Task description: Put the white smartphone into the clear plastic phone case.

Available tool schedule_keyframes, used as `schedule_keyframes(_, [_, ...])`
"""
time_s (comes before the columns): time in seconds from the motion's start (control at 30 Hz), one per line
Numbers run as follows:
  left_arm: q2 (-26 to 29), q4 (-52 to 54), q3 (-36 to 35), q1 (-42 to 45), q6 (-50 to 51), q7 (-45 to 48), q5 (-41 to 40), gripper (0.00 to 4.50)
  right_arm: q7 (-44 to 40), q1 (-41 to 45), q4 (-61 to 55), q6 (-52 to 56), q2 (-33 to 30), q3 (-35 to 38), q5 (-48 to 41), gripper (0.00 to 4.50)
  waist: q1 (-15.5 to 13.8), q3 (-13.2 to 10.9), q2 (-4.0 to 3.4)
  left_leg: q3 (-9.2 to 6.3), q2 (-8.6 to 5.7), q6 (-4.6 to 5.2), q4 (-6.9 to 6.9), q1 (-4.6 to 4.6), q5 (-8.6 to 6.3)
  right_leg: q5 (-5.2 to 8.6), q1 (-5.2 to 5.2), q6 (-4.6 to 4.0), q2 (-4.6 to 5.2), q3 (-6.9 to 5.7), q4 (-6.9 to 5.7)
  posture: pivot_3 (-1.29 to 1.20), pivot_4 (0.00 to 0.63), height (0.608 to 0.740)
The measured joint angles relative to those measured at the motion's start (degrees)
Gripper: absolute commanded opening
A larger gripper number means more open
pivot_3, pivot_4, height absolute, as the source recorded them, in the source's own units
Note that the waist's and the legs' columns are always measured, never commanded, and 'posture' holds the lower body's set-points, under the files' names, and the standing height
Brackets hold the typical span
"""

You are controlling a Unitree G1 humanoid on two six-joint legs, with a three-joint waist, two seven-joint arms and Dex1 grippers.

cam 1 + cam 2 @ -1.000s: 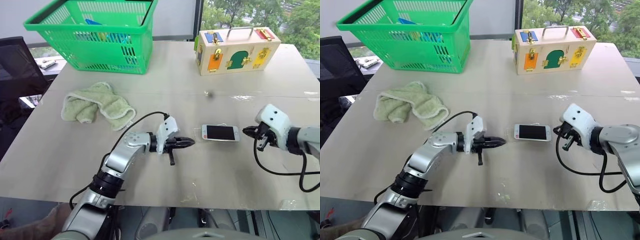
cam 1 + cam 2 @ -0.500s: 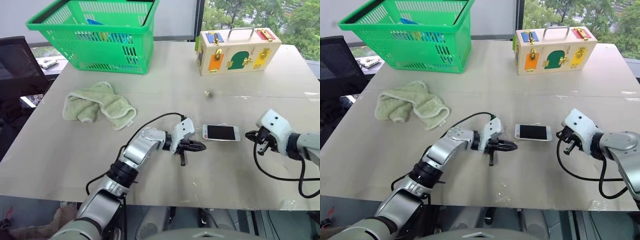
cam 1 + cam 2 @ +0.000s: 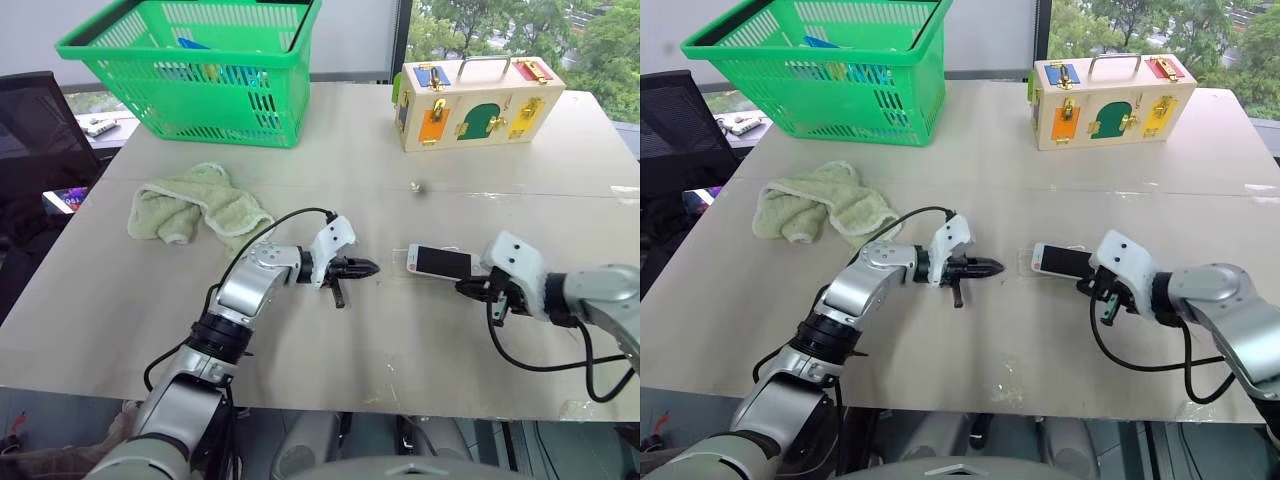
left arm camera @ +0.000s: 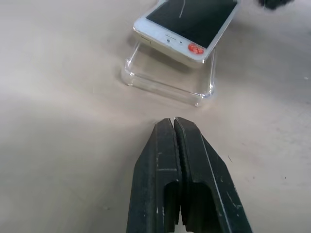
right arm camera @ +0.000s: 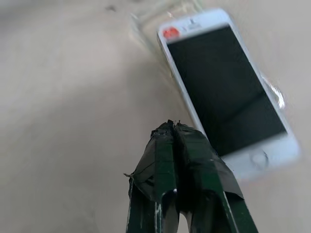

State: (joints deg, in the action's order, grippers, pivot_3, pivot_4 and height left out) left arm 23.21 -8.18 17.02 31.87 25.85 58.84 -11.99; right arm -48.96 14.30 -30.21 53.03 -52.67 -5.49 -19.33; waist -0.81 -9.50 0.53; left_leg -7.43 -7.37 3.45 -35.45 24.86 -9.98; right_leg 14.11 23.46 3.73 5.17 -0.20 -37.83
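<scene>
We see the phone (image 4: 187,30) lying partly across the case (image 4: 167,80) on the tabletop (image 3: 400,330); both arms' jaws are pressed together, empty, flanking it at 3 and 9 o'clock.

phone (image 4: 187,26) — far end cut off | basket (image 3: 190,65) contents — indistinct

glossy clear plastic phone case (image 4: 167,85)

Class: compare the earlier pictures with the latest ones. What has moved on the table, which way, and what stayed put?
The right claw, shut, moved in toward the white smartphone and now sits at its near end. The left claw, also shut, pushed toward the phone, then drew back a little. Nothing was taken hold of. The phone has turned a little clockwise on the clear plastic phone case; towel, basket and box kept their places.
</scene>
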Motion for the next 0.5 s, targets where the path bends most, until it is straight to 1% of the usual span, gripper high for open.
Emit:
schedule_keyframes(0.2, [-0.1,3.0,-1.5,-1.3,1.4,-0.5,-1.7,0.04,-0.9,2.6,7.9,-4.1,-2.6,-4.7,4.2,0.0,0.0,0.0,0.0,0.03,0.0,-0.02,0.01,0.0,0.02,0.0,0.0,0.0,0.0,0.03,-0.02,0.0,0.15,0.74])
schedule_keyframes(0.4, [0.0,3.9,-3.4,-1.9,1.5,-1.6,-1.9,0.04,-3.3,4.9,10.3,-7.0,-3.4,-4.8,5.3,0.0,0.1,0.0,0.0,0.02,0.0,-0.02,0.01,-0.02,0.01,0.0,0.0,-0.01,-0.02,0.03,-0.06,0.0,0.15,0.74])
schedule_keyframes(0.5, [-0.1,5.0,-4.3,-3.2,1.5,-1.8,-3.0,0.04,-5.1,5.9,10.0,-6.8,-3.0,-4.5,3.1,0.0,0.1,0.0,0.0,0.04,0.0,-0.02,0.01,0.0,0.01,0.0,0.01,0.0,-0.01,0.05,-0.03,0.0,0.15,0.74])
